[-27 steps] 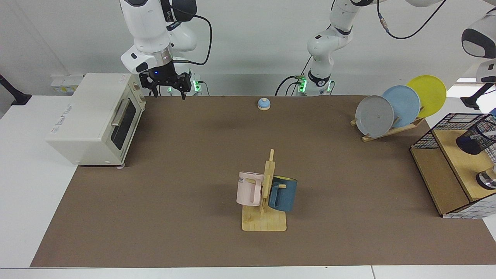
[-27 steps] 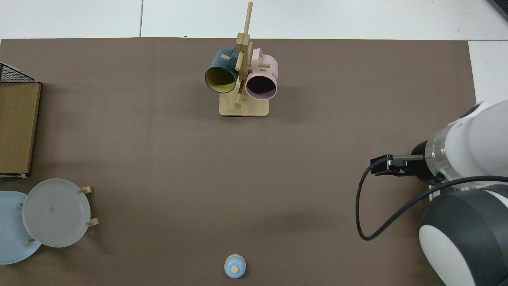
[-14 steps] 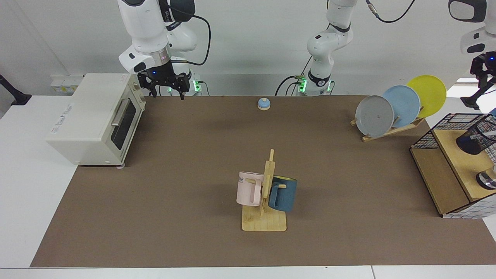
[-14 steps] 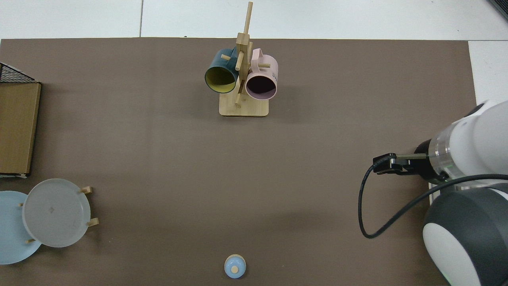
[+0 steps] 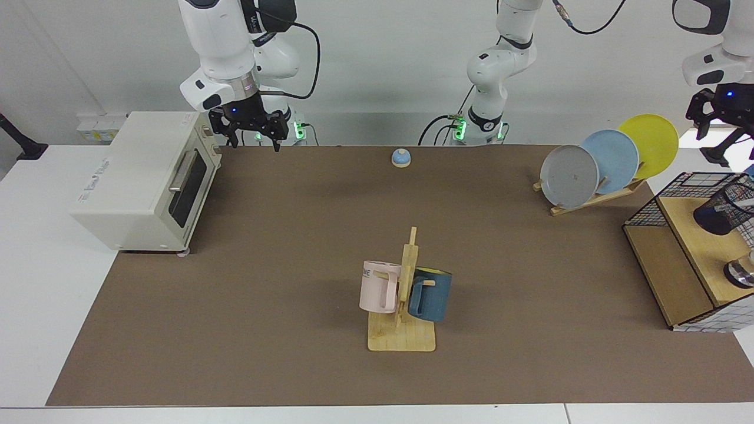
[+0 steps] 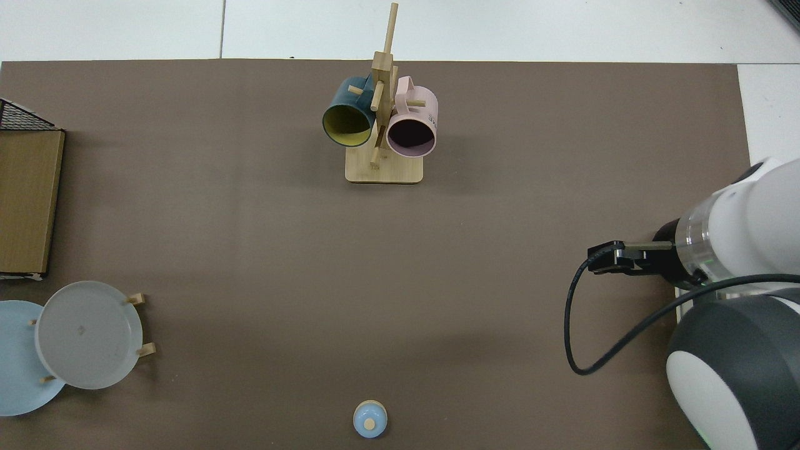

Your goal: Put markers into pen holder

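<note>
Pen holder (image 5: 726, 209), the black mesh cup, sits on the wooden shelf (image 5: 695, 241) at the bench's edge. You can just make out a white sliver of marker (image 5: 743, 201) inside it. Your left gripper (image 5: 716, 121) hangs above the shelf, jaws apart and empty. Your right gripper (image 5: 252, 136) waits beside the toaster oven (image 5: 144, 179), jaws spread, holding nothing.

A white toaster oven (image 5: 144, 179) sits at the left of the facing view on the desk (image 5: 294, 235). Near the bottom centre, a wooden mug rack (image 5: 403, 312) carries a pink mug (image 5: 379, 287) and a dark blue mug (image 5: 430, 294). A small blue bell (image 5: 401, 158) lies upper centre. At the right, a plate rack holds grey (image 5: 569, 176), blue (image 5: 612, 159) and yellow (image 5: 652, 143) plates, beside a wire basket (image 5: 654, 209).
</note>
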Tool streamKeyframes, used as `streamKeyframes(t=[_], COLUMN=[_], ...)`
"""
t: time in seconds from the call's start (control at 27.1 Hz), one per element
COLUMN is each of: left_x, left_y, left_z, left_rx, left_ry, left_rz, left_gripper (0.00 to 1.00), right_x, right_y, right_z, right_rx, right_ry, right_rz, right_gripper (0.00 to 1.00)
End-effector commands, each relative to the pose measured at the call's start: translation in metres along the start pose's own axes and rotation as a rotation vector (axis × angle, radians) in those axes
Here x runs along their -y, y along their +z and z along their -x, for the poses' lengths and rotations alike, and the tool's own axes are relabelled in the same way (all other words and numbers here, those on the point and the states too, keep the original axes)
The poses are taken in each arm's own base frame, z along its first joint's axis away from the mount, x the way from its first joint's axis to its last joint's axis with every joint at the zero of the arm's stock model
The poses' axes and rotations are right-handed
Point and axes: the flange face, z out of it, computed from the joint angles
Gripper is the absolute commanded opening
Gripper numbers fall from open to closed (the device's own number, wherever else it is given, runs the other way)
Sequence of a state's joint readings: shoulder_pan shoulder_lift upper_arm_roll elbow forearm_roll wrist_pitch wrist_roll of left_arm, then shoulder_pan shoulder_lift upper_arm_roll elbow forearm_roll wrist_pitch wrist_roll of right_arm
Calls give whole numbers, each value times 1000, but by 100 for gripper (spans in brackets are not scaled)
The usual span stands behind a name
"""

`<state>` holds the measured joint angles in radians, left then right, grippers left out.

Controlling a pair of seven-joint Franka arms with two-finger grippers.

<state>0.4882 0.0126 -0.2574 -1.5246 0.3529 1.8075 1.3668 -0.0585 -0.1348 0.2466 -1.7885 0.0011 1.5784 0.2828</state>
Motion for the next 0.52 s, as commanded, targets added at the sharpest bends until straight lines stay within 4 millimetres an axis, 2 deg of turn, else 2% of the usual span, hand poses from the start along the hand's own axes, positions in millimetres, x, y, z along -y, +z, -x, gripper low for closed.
streamKeyframes(t=[0.0,0.22,0.33,0.48], left_x=[-6,-13,-24,-41], left_y=[-8,-10,-17,-31], left_z=[-3,-8,-29,-78], left_rx=[-28,-51,-79,-86], left_ry=[-27,-102,-205,-318], left_rz=[29,69,120,178], left_gripper=[100,100,100,100], right_x=[-3,-3,-3,-3], right_y=[-3,-4,-4,-4], right_z=[1,1,1,1], right_rx=[-11,-13,-13,-13], right_ry=[1,1,1,1], right_rz=[-14,-14,-14,-16], right_gripper=[100,100,100,100])
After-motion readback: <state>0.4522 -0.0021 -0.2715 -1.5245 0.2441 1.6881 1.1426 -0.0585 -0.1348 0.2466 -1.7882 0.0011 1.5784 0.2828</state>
